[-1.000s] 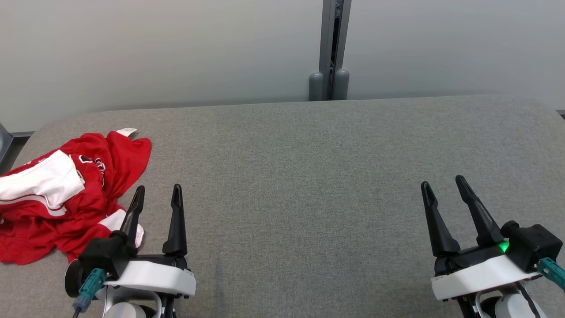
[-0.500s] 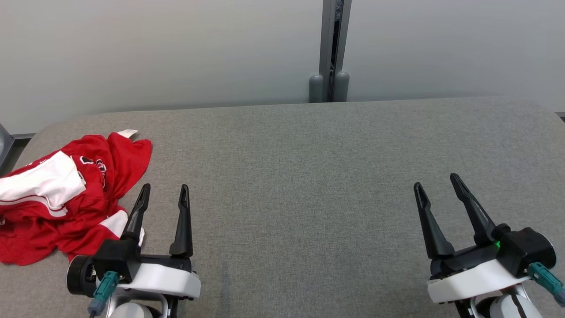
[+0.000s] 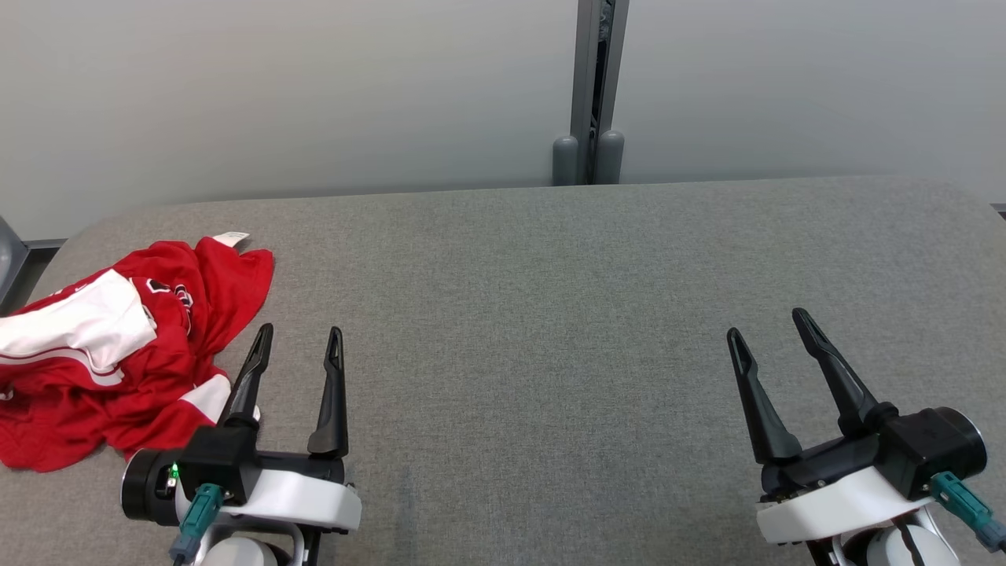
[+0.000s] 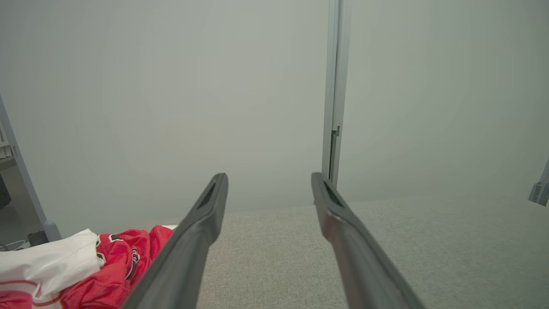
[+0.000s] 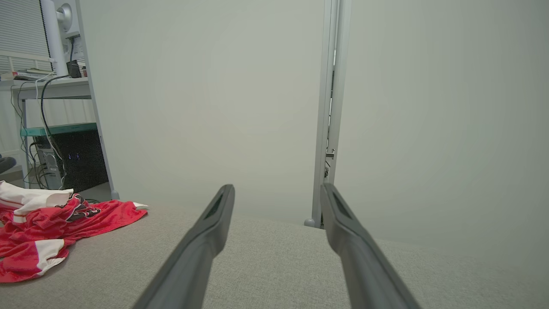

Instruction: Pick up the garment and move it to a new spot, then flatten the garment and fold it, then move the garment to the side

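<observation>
A crumpled red and white garment (image 3: 118,346) lies at the far left of the grey table (image 3: 550,314). It also appears low on the left as the garment (image 4: 103,270) in the left wrist view and the garment (image 5: 51,227) in the right wrist view. My left gripper (image 3: 301,342) stands open just right of the garment's near edge, with nothing between its fingers. Far to the right, my right gripper (image 3: 770,330) is open and empty above bare cloth. Both pairs of fingers point toward the back wall.
A pale wall with a grey vertical post (image 3: 597,86) runs behind the table's far edge. A desk with cables and a dark computer case (image 5: 64,159) stands beyond the table's left end.
Both grippers have shifted slightly forward and inward along the table. The garment lies as before.
</observation>
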### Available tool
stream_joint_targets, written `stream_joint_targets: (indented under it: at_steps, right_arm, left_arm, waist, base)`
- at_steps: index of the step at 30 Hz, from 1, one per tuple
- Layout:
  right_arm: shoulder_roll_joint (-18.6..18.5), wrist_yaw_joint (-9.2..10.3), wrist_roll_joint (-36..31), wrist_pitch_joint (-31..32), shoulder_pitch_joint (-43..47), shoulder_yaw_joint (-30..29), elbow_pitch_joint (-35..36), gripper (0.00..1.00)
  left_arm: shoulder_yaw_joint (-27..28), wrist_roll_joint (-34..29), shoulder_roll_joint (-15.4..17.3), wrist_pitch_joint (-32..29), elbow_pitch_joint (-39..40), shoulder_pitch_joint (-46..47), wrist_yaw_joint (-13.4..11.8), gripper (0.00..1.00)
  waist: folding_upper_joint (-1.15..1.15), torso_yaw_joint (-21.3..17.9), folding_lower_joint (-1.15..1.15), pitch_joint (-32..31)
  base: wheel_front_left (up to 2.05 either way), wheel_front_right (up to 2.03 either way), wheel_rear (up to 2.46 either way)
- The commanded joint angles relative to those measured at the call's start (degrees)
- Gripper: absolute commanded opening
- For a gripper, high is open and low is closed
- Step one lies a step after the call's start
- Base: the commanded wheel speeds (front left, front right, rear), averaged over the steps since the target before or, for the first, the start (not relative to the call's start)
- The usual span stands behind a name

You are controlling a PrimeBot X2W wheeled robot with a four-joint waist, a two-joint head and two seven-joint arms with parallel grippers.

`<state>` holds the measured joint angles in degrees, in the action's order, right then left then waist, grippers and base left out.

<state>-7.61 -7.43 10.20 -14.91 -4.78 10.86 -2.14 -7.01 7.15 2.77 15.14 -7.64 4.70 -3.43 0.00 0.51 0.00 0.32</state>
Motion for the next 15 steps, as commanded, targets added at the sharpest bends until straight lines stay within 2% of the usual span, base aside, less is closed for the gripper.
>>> stream_joint_targets:
  at_steps: [1,15]
  right_arm:
    - [-0.3,-0.10,0.0,-0.4,-0.3,-0.1,0.2,1.00]
    - [0.2,-0.10,0.5,-0.4,0.2,0.0,-0.1,1.00]
  left_arm:
    - [0.2,0.1,0.3,0.0,-0.1,0.7,-0.1,1.00]
    - [0.3,0.6,0.3,0.0,-0.8,0.7,0.3,1.00]
  waist:
    - [0.00,0.0,0.00,0.0]
    - [0.00,1.0,0.00,-0.2]
  base:
    - [0.00,0.00,0.00]
    - [0.00,0.00,0.00]
